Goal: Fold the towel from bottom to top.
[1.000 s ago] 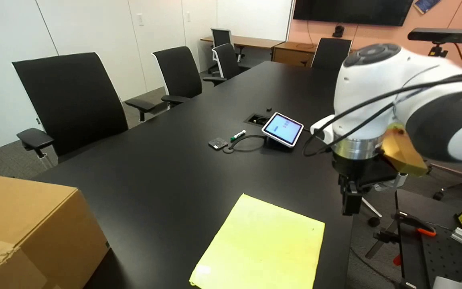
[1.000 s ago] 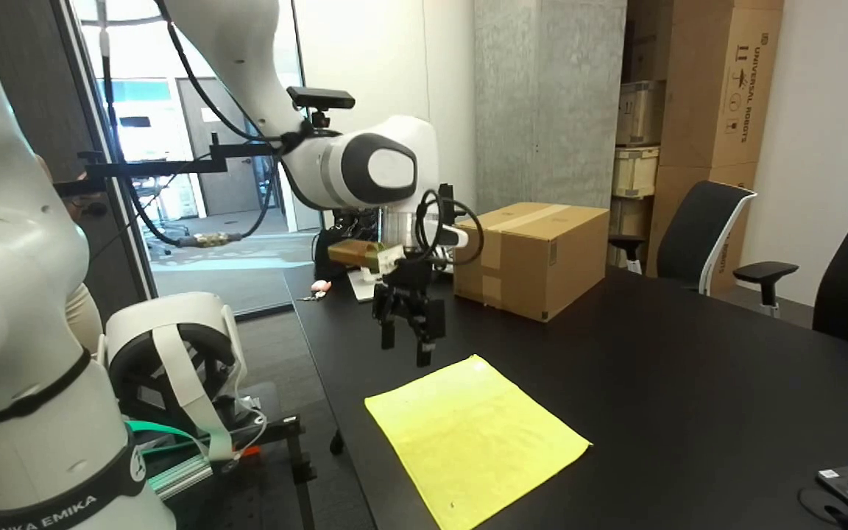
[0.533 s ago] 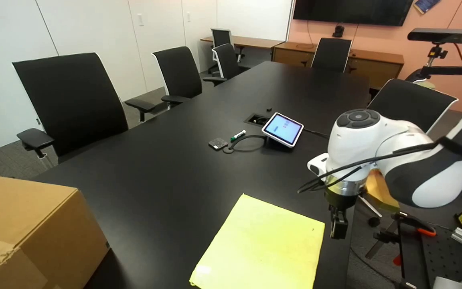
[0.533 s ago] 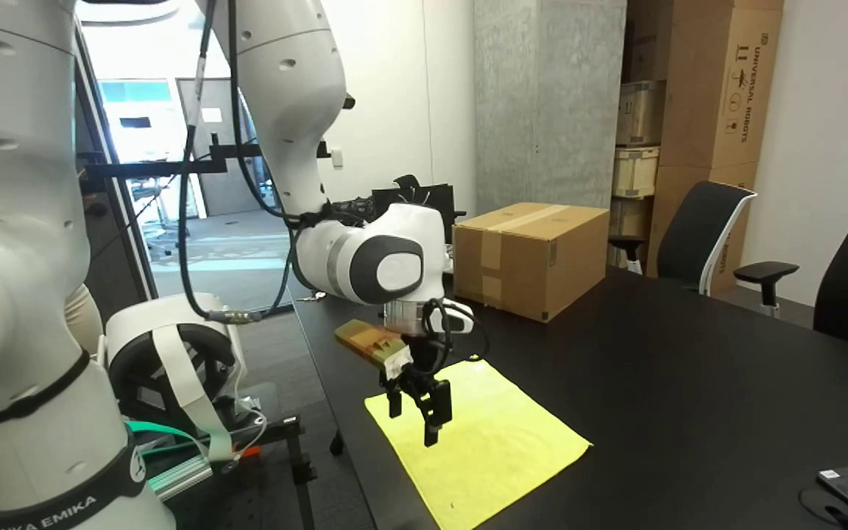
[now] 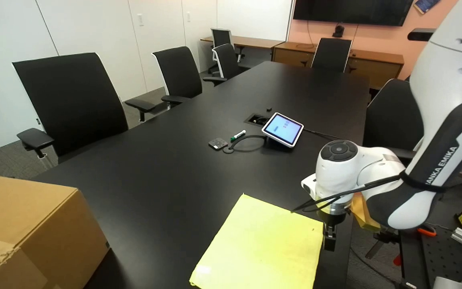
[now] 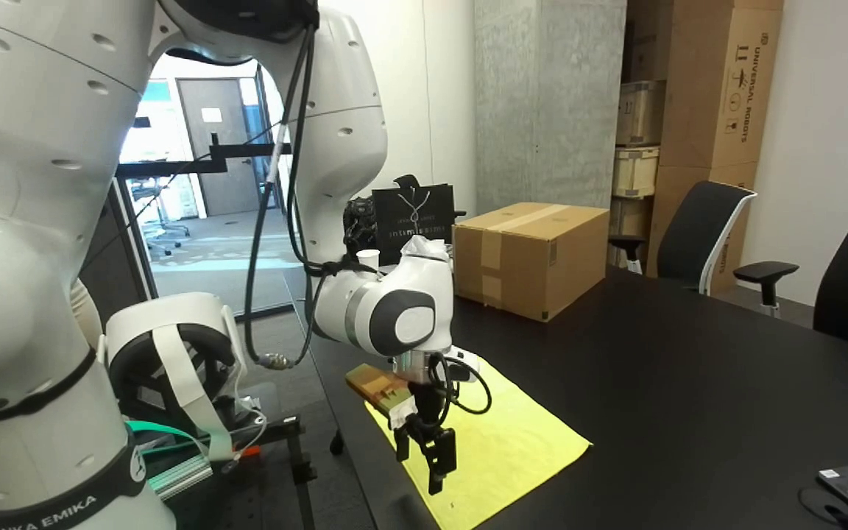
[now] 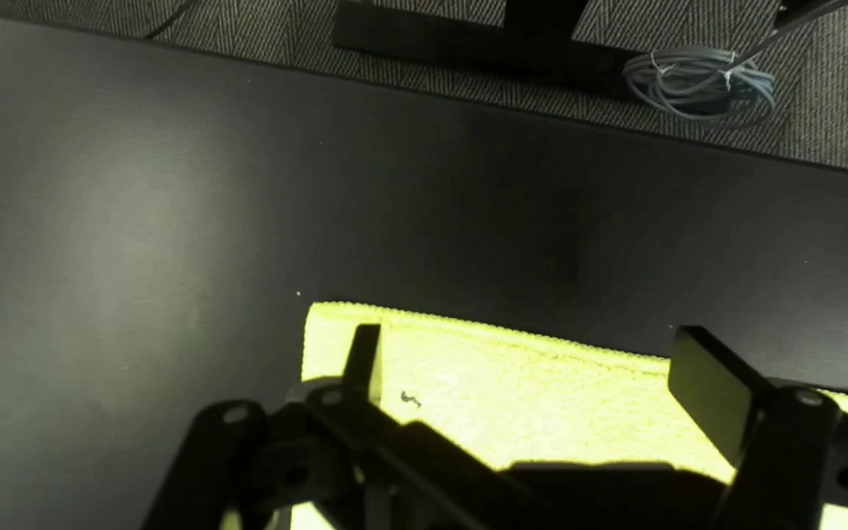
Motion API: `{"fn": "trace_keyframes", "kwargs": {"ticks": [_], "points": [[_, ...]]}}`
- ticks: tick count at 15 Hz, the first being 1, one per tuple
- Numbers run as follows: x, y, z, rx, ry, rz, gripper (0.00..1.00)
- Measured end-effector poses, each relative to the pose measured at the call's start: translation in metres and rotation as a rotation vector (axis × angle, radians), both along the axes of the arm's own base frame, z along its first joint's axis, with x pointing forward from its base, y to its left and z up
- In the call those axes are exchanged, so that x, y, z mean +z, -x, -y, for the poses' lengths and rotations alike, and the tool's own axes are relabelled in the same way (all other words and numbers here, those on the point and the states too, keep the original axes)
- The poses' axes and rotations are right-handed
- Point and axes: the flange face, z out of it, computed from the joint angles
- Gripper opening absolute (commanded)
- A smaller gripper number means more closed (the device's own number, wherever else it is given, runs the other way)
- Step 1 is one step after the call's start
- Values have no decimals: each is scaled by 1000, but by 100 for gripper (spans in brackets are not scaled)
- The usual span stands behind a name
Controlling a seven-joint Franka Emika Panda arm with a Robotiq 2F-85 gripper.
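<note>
The yellow-green towel lies flat on the dark table; it shows in both exterior views (image 5: pixel 261 245) (image 6: pixel 516 434). In the wrist view, the towel (image 7: pixel 527 397) has one stitched edge and a corner near the fingers, with a small dark mark by that corner. My gripper is open and empty in the wrist view (image 7: pixel 527 335), its two fingers spread wide over the towel's edge area. In an exterior view the gripper (image 5: pixel 329 239) points down at the towel's robot-side edge. It also shows in an exterior view (image 6: pixel 419 471), above the towel. Whether the fingertips touch the cloth cannot be told.
A cardboard box (image 5: pixel 42 233) stands on the table, also visible in an exterior view (image 6: pixel 531 258). A tablet (image 5: pixel 282 129), a marker (image 5: pixel 238 135) and cables lie farther along. A headset (image 6: pixel 174 353) sits beside the arm. The table's edge (image 7: pixel 468 103) runs near the towel.
My open gripper has come down and moved over the towel's robot-side edge, near a corner. The towel has not moved.
</note>
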Motion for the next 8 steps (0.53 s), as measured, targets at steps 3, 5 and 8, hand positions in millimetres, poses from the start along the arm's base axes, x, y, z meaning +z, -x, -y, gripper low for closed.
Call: {"fn": "trace_keyframes", "kwargs": {"ticks": [3,5,8], "points": [[-23,-5,-1,-29,-12,1,100],[-37,-7,2,-54,-22,3,100],[-49,-9,14,-106,-39,21,100]]}}
